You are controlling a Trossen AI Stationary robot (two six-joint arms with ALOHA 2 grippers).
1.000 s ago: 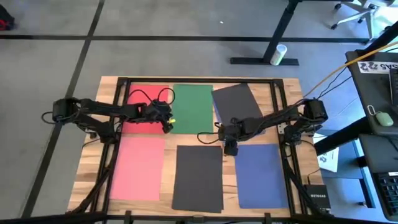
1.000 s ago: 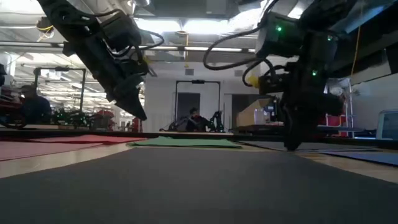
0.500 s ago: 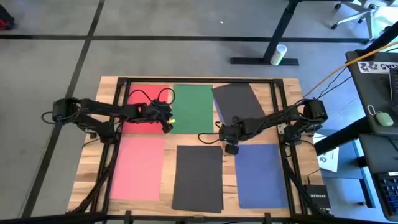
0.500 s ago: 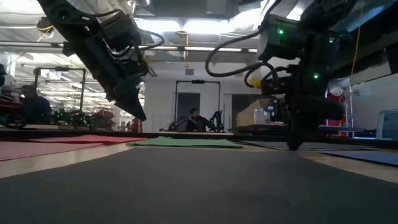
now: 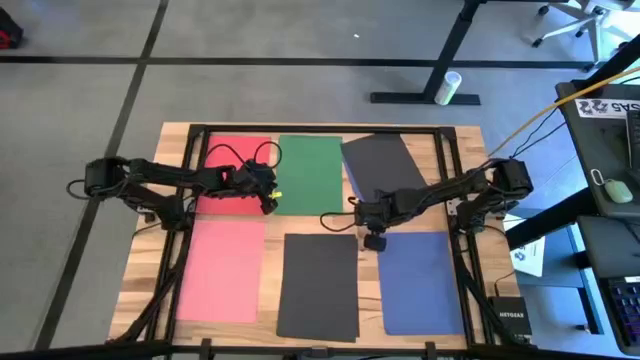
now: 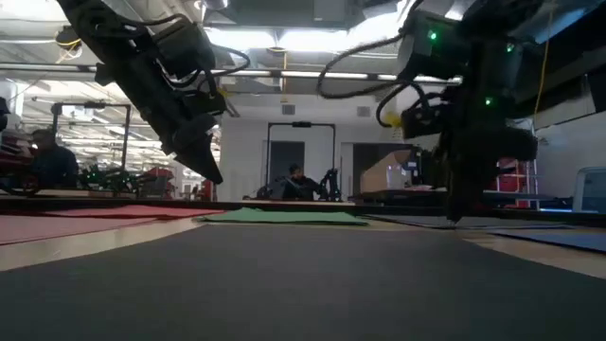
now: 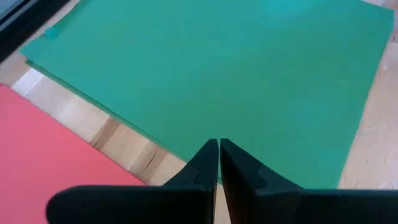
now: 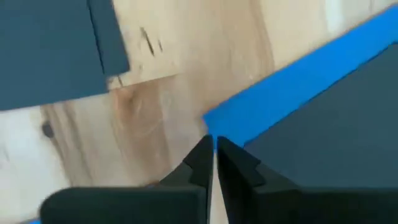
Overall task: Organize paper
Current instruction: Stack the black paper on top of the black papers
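Fingers of the right hand (image 5: 373,241) are pressed together, holding nothing, with their tips by the corner of a blue sheet (image 5: 421,283) that sticks out from under a dark grey one; the right wrist view shows that blue corner (image 8: 249,121) right at the tips, bare wood beside it. At about twelve o'clock from this hand lies that dark grey sheet (image 5: 381,166), turned slightly askew, and at about eight o'clock a second dark grey sheet (image 5: 318,285) lies square on the counter (image 5: 468,140), just beside another blue one. The left hand (image 5: 270,203) also has its fingers together and empty, raised above the gap between the red sheet (image 5: 232,166) and the green sheet (image 5: 309,174), near the green sheet's lower left corner; its wrist view shows the green paper (image 7: 249,68) spread ahead of the closed tips. At about seven o'clock from the left hand the pink sheet (image 5: 222,270) lies flat. The sheets lie in six places, some overlapping, in two rows of three.
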